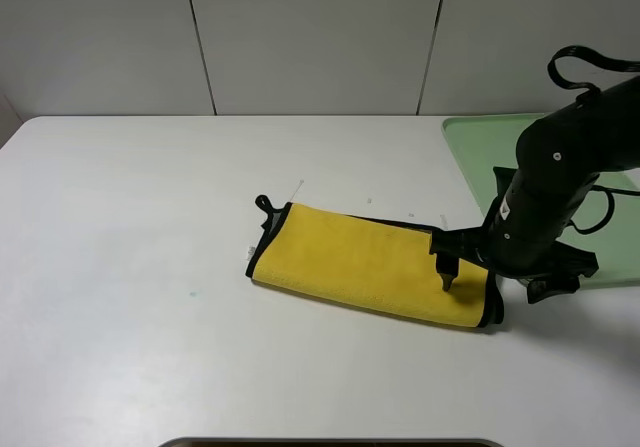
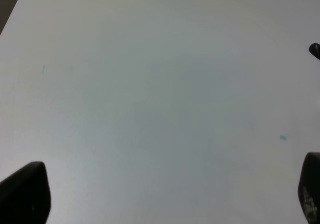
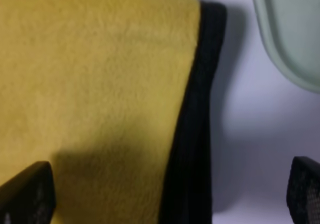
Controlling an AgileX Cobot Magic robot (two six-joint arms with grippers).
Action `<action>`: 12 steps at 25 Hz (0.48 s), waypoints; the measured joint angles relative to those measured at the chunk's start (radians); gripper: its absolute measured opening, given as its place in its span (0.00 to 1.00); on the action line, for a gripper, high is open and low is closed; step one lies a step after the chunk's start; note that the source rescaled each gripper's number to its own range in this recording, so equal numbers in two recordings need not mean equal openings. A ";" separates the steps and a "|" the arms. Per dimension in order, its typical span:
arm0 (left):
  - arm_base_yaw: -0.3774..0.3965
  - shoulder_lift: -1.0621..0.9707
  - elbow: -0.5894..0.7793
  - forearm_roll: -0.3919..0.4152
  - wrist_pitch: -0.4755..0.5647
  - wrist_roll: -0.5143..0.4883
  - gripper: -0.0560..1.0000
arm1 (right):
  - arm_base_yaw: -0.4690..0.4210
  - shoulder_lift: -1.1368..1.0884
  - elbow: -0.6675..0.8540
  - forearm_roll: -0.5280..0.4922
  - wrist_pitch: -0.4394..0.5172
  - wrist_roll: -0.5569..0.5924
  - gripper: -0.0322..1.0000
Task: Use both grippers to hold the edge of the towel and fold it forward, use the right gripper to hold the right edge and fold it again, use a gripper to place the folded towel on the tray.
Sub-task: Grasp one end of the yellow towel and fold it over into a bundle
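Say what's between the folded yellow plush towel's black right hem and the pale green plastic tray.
Just a bare, shadowed strip of white table; right wrist view shows it between black hem and tray.

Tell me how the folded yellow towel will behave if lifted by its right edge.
Probably floppy: the towel lies flat in soft layers, so it should drape. Likely light, being thin. The open right gripper might catch only one layer.

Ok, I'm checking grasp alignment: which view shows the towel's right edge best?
The right wrist view: the black edge runs large between open jaws. Exterior high shows it small, partly behind the right arm. Left wrist shows mostly table.
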 joint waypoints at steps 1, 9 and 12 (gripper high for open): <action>0.000 0.000 0.000 0.000 0.000 0.000 1.00 | 0.000 0.011 0.000 0.000 -0.002 0.000 1.00; 0.000 0.000 0.000 0.000 0.000 0.000 1.00 | 0.000 0.074 -0.002 0.003 -0.045 -0.001 1.00; 0.000 0.000 0.000 0.000 0.000 0.000 1.00 | 0.000 0.078 -0.003 0.003 -0.046 -0.009 1.00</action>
